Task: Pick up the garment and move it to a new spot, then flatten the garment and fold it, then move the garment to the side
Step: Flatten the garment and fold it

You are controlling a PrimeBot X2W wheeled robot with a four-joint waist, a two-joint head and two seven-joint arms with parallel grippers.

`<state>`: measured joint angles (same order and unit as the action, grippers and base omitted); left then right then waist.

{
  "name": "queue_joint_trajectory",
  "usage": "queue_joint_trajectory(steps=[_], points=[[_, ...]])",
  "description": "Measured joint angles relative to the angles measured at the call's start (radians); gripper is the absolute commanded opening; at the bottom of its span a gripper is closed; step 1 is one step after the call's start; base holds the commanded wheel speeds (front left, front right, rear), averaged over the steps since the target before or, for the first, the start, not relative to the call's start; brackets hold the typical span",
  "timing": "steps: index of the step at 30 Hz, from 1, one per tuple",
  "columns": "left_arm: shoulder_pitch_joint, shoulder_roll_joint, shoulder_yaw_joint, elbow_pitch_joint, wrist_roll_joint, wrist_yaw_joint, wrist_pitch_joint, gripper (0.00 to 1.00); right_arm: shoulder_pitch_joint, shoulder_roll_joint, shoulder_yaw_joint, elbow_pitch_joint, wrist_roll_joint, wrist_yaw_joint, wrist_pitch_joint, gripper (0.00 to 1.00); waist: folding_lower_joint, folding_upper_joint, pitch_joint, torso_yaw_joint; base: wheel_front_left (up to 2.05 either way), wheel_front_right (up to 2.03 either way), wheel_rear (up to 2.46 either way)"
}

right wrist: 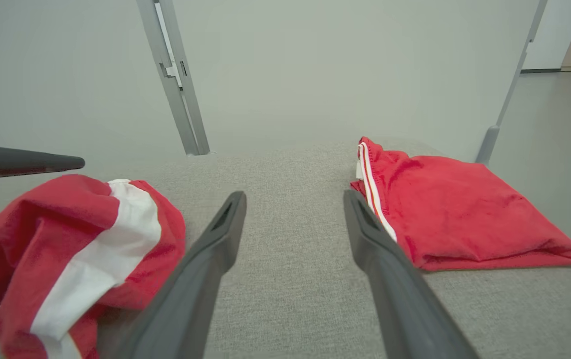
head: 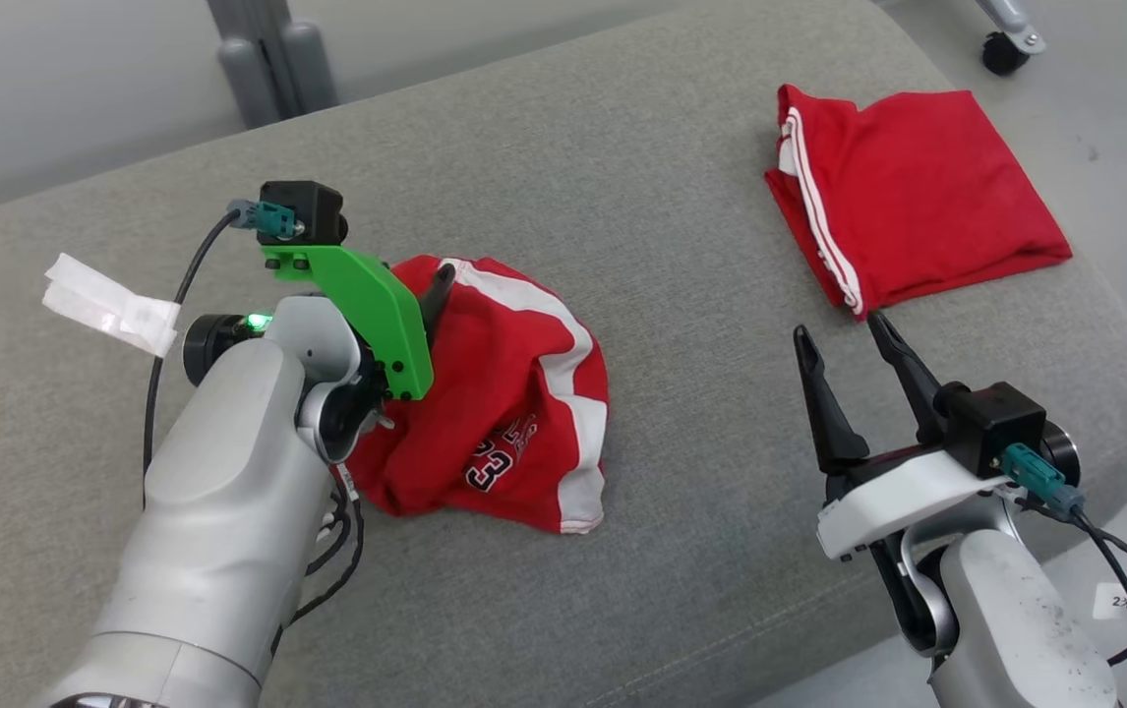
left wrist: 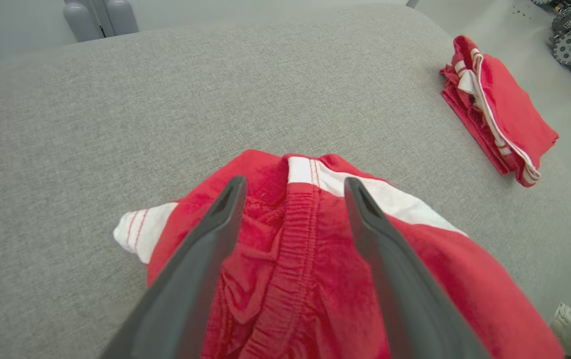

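Cushion (head: 622, 197) of grey fabric holds garment (head: 514, 393); pale floor (head: 1114, 128), perhaps vinyl, beyond.

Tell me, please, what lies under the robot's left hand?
The crumpled red garment lies under the open left hand, waistband showing between its fingers, on the grey cushion. Whatever the heap covers cannot be seen.

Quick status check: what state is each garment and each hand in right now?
crumpled garment: bunched in a heap, not flattened or folded.
folded garment: folded flat, lying apart at the cushion's far right.
left hand: open, over the crumpled garment, not closed on it.
right hand: open, empty, over bare cushion.
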<state>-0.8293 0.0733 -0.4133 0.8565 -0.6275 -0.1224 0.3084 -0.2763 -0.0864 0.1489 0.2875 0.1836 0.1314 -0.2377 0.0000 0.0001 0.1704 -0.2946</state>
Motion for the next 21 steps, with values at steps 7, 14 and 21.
queue_joint_trajectory(steps=[7, 14, 21], points=[[-0.049, -0.009, 0.014, 0.083, -0.025, 0.065, 0.042, 1.00, -0.003, 0.010, 0.012, 0.019, 0.003, 0.000, -0.012, 1.00, 0.0000, 0.0000, 0.041, -0.076, 0.00, 0.00, 0.00], [-0.063, -0.020, -0.001, 0.121, -0.065, 0.078, 0.129, 1.00, -0.007, 0.011, 0.016, 0.032, 0.006, 0.000, -0.019, 1.00, 0.0001, 0.0000, 0.053, -0.107, 0.00, 0.00, 0.00], [-0.066, -0.023, -0.013, 0.094, -0.098, 0.063, 0.093, 0.00, -0.015, 0.013, 0.015, 0.037, 0.006, 0.000, -0.021, 1.00, 0.0001, 0.0000, 0.047, -0.106, 0.00, 0.00, 0.00]])
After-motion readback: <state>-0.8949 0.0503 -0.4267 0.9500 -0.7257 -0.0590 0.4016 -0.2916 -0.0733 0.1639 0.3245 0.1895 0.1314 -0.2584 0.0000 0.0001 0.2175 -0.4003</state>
